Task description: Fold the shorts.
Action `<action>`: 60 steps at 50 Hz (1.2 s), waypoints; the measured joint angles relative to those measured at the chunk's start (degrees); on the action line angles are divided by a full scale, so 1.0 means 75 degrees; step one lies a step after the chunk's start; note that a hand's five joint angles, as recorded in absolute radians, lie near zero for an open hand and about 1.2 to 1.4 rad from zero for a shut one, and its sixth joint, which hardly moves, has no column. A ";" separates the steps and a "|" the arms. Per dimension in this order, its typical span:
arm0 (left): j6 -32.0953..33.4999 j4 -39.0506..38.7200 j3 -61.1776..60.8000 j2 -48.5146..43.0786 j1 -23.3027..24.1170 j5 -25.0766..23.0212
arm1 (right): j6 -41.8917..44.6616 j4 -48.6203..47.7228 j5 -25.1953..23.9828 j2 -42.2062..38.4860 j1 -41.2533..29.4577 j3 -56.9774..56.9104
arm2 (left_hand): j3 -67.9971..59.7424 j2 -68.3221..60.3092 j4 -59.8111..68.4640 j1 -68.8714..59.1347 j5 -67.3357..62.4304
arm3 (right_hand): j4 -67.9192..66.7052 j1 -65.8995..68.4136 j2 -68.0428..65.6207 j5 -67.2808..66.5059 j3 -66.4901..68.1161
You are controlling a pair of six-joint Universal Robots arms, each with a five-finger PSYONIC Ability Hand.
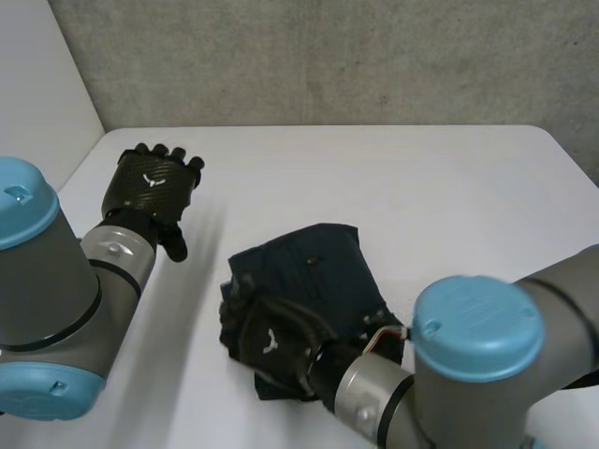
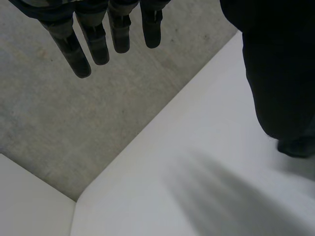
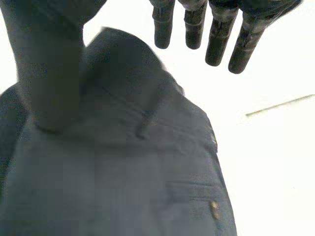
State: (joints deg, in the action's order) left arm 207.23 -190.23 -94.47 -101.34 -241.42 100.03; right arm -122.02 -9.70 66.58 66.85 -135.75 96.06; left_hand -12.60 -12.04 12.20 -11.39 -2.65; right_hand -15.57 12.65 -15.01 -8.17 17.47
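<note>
Looks nearly done: holds right hand (image 1: 271, 341), fingers (image 3: 216, 44) straight, over compactly folded shorts (image 1: 323, 267) mid counter (image 1: 449, 196); holds left hand (image 1: 154, 182) open, empty, by far-left corner.

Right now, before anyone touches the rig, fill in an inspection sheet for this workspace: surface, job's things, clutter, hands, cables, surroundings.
Surface: white table, no marks seen.
Job's things: dark blue shorts, lying in a compact fold near the table's middle.
Clutter: nothing seen.
Hands: left hand apart from the shorts, towards the far left, fingers straight; right hand over the shorts' near edge, fingers straight, contact unclear.
Cables: a thin red-and-white one at the right wrist.
Surroundings: grey wall behind the table; white panel at its left.
</note>
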 measured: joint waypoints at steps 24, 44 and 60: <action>-0.2461 0.1050 0.1097 -0.1172 0.1535 0.0096 | -0.6897 0.1899 0.0376 0.0147 0.2277 -0.1666 | 0.0000 0.0000 -0.0001 0.0001 -0.0001 | 0.0289 -0.0137 0.0338 0.0612 -0.0700; -0.2700 0.2098 0.1289 -0.2886 0.1940 0.1323 | -0.5516 0.2556 0.0999 -0.1700 0.2257 -0.2379 | 0.0015 0.0184 -0.0001 0.0151 -0.0001 | 0.0289 -0.0432 0.0339 0.0612 -0.0888; -0.2178 0.2168 0.2089 -0.0250 0.1755 0.1252 | -0.5985 0.1659 0.2014 0.0582 0.2328 -0.2379 | 0.0016 0.0201 -0.0001 0.0164 0.0002 | 0.0289 -0.0433 0.0339 0.0715 -0.0888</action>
State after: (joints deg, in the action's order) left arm 190.89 -173.97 -78.80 -103.22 -228.26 109.42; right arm -166.91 2.74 81.69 71.22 -118.29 78.22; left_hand -12.48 -10.53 12.19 -10.16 -2.63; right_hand -13.40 9.40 -12.47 -2.81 10.81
